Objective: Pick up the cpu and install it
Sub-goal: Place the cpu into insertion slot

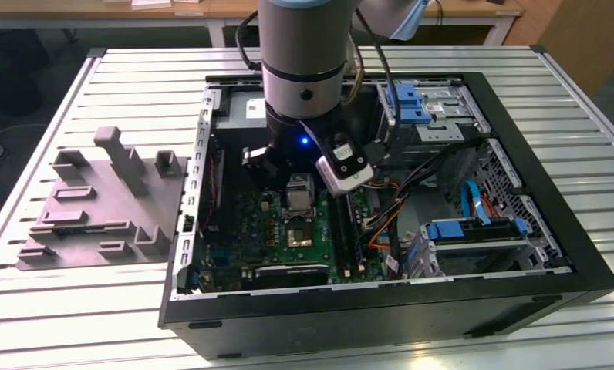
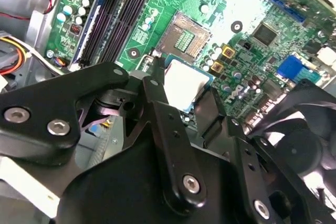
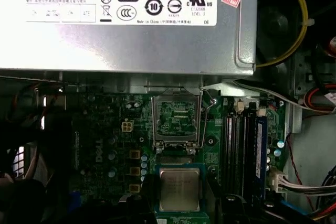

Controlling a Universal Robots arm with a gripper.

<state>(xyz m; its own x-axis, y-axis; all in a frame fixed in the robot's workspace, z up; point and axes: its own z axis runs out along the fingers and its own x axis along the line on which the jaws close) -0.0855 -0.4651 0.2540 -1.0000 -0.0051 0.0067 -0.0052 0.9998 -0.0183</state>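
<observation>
The cpu [image 2: 185,83] is a small silvery square chip with a thin green-blue rim, also seen in the first wrist view [image 3: 179,189]. My gripper [image 2: 184,94] is shut on it, one black finger [image 2: 156,90] on each side. It hangs low over the green motherboard [image 2: 247,3], just beside the open metal-framed socket [image 3: 175,118], whose contact field [image 2: 185,38] lies bare. In the exterior view the arm reaches down into the open computer case [image 1: 389,316], with the gripper [image 1: 298,182] over the socket area.
A grey power supply [image 3: 126,19] sits close behind the socket. Dark memory slots [image 3: 244,140] run alongside it. A black fan [image 2: 299,145] and coloured cables [image 1: 392,225] crowd the case. Blue drive cages [image 1: 420,104] stand at the exterior view's right, a grey fixture [image 1: 101,200] at its left.
</observation>
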